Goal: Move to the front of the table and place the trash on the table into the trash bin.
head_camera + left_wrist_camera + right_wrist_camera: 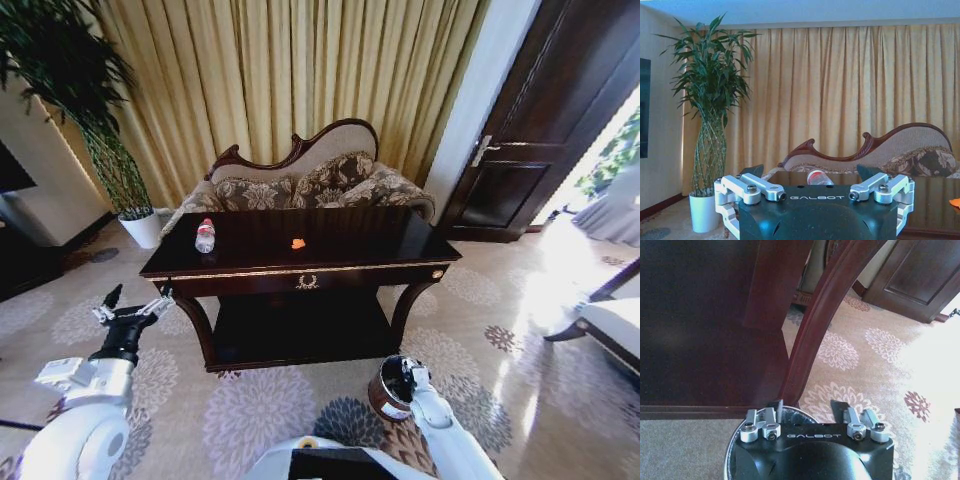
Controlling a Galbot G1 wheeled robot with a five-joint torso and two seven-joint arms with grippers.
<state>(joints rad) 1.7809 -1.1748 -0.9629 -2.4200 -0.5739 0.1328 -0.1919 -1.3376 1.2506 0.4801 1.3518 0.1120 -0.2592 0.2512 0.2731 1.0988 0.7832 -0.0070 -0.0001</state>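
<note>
An ornate patterned sofa (300, 180) with a carved dark wood back stands at the far side, before long golden curtains (290, 70). A tall leafy plant (75, 90) rises from a white pot (142, 229) at the far left. A dark wooden door (545, 120) stands right. Floral carpet (480, 320) covers the floor.

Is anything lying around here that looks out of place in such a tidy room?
Yes: litter on the polished table. A plastic bottle lies near its left end and an orange crumpled scrap lies mid-top. The trash bin sits on the carpet by the table's right front leg.
</note>
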